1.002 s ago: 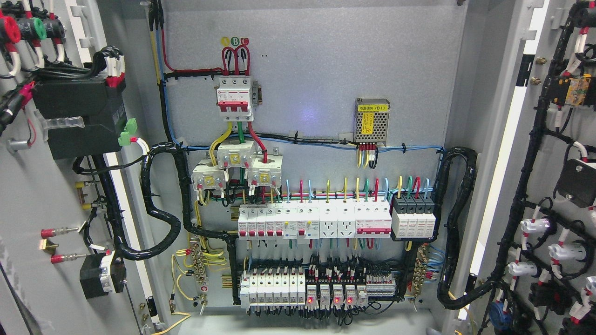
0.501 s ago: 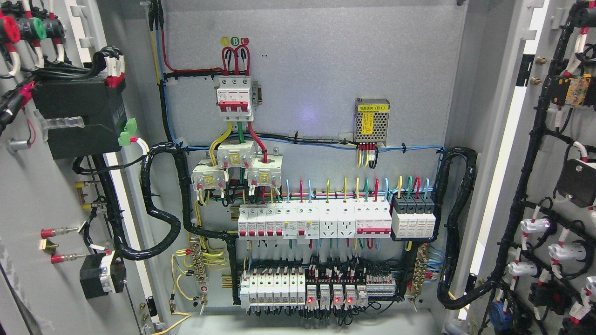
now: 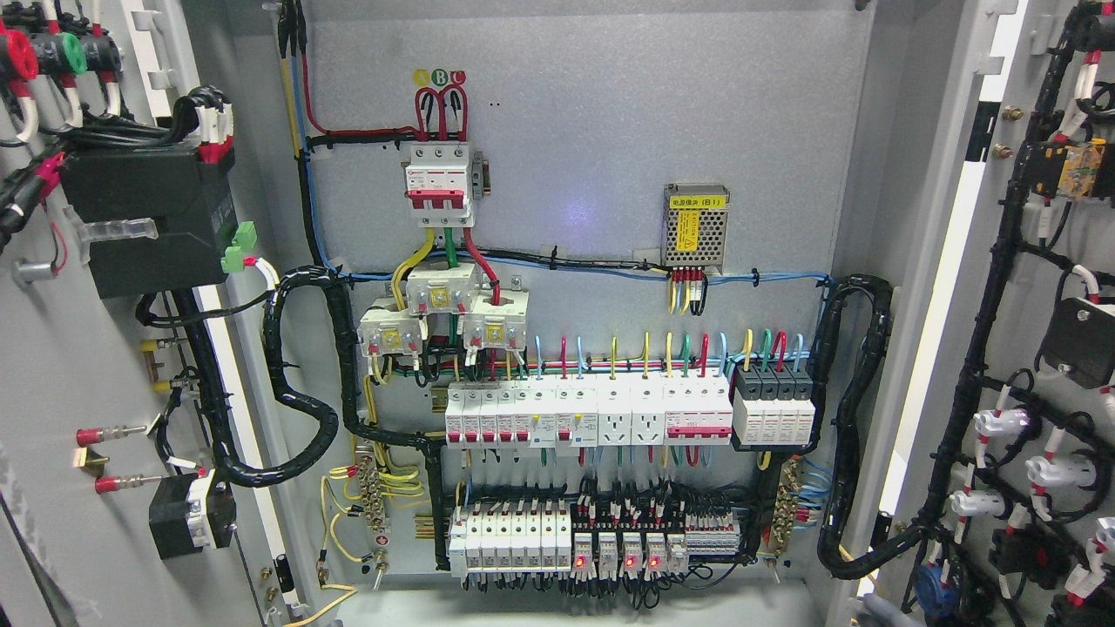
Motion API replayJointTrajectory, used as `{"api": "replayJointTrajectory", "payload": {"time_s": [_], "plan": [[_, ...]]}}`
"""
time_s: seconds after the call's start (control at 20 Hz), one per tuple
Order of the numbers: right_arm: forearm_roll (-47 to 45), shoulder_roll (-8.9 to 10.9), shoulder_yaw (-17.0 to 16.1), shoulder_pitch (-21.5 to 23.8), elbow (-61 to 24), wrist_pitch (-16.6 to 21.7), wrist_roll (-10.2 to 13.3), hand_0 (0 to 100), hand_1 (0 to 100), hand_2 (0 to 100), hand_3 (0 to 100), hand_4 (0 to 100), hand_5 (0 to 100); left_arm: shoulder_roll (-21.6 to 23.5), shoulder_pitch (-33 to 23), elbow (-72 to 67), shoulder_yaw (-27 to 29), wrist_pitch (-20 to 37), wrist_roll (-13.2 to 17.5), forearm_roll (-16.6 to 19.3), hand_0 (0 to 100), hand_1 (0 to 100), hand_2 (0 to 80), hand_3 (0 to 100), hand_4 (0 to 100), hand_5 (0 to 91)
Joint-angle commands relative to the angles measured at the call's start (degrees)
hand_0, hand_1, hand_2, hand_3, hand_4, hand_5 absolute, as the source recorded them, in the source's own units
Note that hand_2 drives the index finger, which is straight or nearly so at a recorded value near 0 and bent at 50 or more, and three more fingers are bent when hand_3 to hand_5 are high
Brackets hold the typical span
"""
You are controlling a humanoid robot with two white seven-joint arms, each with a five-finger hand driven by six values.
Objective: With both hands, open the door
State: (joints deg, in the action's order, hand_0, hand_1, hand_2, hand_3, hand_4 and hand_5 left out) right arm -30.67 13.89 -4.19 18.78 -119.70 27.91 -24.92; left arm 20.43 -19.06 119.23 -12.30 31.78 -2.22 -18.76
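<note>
— Where do the doors stand?
— Both wide open. The grey metal left door (image 3: 52, 366) is swung out at the cabinet's left side and the grey metal right door (image 3: 1023, 261) at its right side. Both show their inner faces, hung with black cable looms.
— And between them?
— The grey back panel (image 3: 592, 131), fully exposed. A long row of white breakers (image 3: 588, 416) runs across its lower half, and a white three-pole breaker with red toggles (image 3: 440, 185) sits upper left. A perforated metal power supply with a yellow label (image 3: 695, 225) is mounted right of centre.
— Your hands?
— Only a grey sliver of my right hand (image 3: 880, 612) shows, at the cabinet's bottom right corner by the right door's lower edge. Fingers apart or together: I cannot tell. No contact with the door is visible.
</note>
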Motion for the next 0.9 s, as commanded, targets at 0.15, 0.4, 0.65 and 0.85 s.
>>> {"api": "replayJointTrajectory", "payload": {"time_s": [0.15, 0.4, 0.65, 0.85], "plan": [[0.08, -0.35, -2.92, 0.29, 0.0, 1.36, -0.12, 19, 0, 0, 0, 0, 0, 0.4, -0.36, -0.13, 4.21, -0.13, 0.02, -1.98, 0, 0, 0.0, 0, 0, 0.0], [0.17, -0.26, -4.51, 0.73, 0.17, 1.19, -0.12, 19, 0, 0, 0, 0, 0, 0.58, -0.54, -0.22, 5.79, -0.13, 0.02, -3.38, 0, 0, 0.0, 0, 0, 0.0], [0.08, -0.44, -6.35, 0.82, 0.52, 1.1, -0.04, 19, 0, 0, 0, 0, 0, 1.45, -1.68, -0.31, 8.52, -0.22, 0.02, -6.37, 0, 0, 0.0, 0, 0, 0.0], [0.08, -0.44, -7.58, 0.73, 1.58, 1.01, 1.1, 19, 0, 0, 0, 0, 0, 1.98, -2.21, -0.4, 9.84, -0.31, 0.02, -8.04, 0, 0, 0.0, 0, 0, 0.0]]}}
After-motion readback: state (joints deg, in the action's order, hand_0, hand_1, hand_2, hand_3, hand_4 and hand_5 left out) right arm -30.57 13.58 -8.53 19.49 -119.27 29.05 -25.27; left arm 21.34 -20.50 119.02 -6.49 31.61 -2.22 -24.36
